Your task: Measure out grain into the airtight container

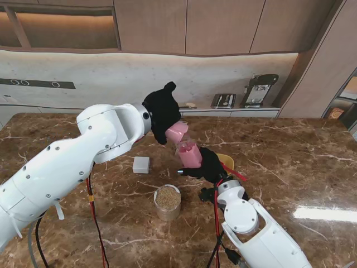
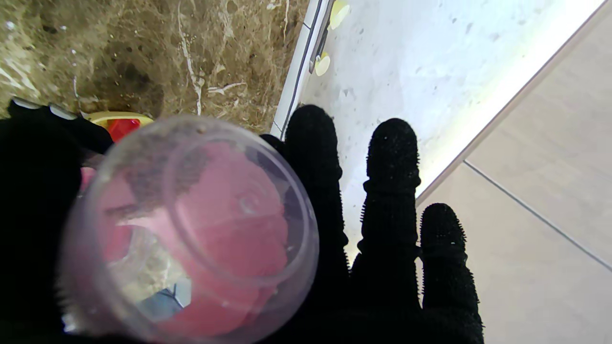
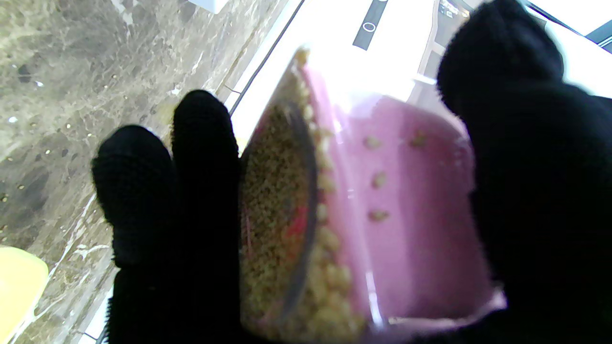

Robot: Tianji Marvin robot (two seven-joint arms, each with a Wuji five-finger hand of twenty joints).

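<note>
- Surface: brown marble desk (image 1: 290, 151) against a pale backsplash, wood cabinets along the frame's top.
- Centre of the stand view: left hand (image 1: 162, 111) clamped on a tilted pink cup (image 1: 177, 132); just beneath, right hand (image 1: 209, 165) clamped on a pink container (image 1: 189, 154). A grain jar (image 1: 167, 202) stands lower centre, a white block (image 1: 141, 164) to its upper left.
- Right wrist view alone shows grain (image 3: 277, 200) inside the container.
- The yellow dish (image 1: 227, 160) is mostly hidden behind the right hand.
</note>
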